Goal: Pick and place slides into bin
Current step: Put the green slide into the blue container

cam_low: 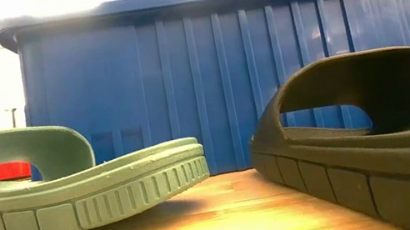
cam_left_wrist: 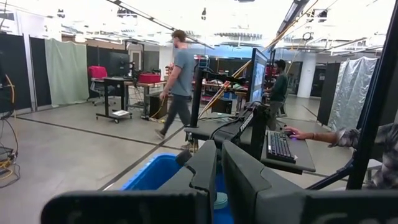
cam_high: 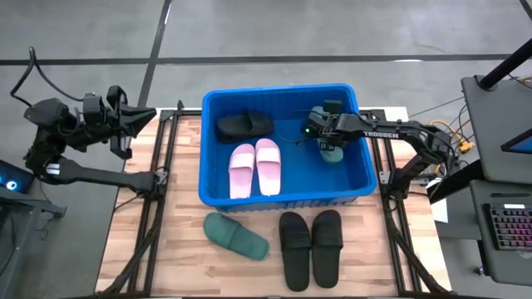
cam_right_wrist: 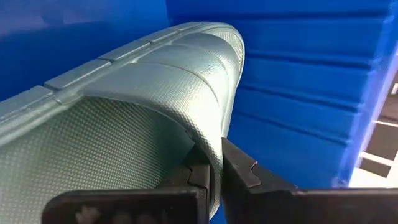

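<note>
While the right pincer pinches it, green slide, textured strap, inside blue bin.

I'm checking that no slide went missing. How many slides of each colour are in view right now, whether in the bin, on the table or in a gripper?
Pink slides: 2, both in the blue bin.
Black slides: 3, one in the bin, two on the table.
Green slides: 2, one on the table, one held over the bin by the right gripper.
Total: 7 slides.
</note>
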Robot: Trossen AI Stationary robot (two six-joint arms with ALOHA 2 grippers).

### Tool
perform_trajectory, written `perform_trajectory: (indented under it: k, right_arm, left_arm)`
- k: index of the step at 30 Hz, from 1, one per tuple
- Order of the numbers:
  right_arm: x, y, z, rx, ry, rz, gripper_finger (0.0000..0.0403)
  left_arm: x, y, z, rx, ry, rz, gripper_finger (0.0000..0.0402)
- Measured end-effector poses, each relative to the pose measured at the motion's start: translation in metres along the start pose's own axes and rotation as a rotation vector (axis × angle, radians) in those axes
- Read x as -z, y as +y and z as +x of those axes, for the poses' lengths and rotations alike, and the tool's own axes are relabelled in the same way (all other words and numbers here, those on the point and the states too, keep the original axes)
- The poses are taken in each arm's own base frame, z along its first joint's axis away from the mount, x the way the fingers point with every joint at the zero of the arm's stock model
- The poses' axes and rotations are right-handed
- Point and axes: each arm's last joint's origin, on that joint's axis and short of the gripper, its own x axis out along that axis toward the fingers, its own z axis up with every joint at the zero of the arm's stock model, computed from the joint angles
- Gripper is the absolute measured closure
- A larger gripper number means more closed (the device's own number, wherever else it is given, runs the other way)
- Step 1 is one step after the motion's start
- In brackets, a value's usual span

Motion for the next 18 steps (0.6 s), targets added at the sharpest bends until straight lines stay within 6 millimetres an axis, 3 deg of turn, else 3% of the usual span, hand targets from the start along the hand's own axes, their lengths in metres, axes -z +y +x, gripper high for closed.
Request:
perform_trajectory:
  k: [12,18]
  right_arm:
    - [0.014,0.014,0.032,-0.005,0.031,-0.058,0.0394]
    - [0.011,0.016,0.042,-0.043,0.035,-0.055,0.0394]
  left_arm:
    - [0.001,-0.001,0.003,0.0,0.007,-0.021,0.0388]
    - [0.001,-0.001,0.005,0.0,0.013,-0.022,0.0388]
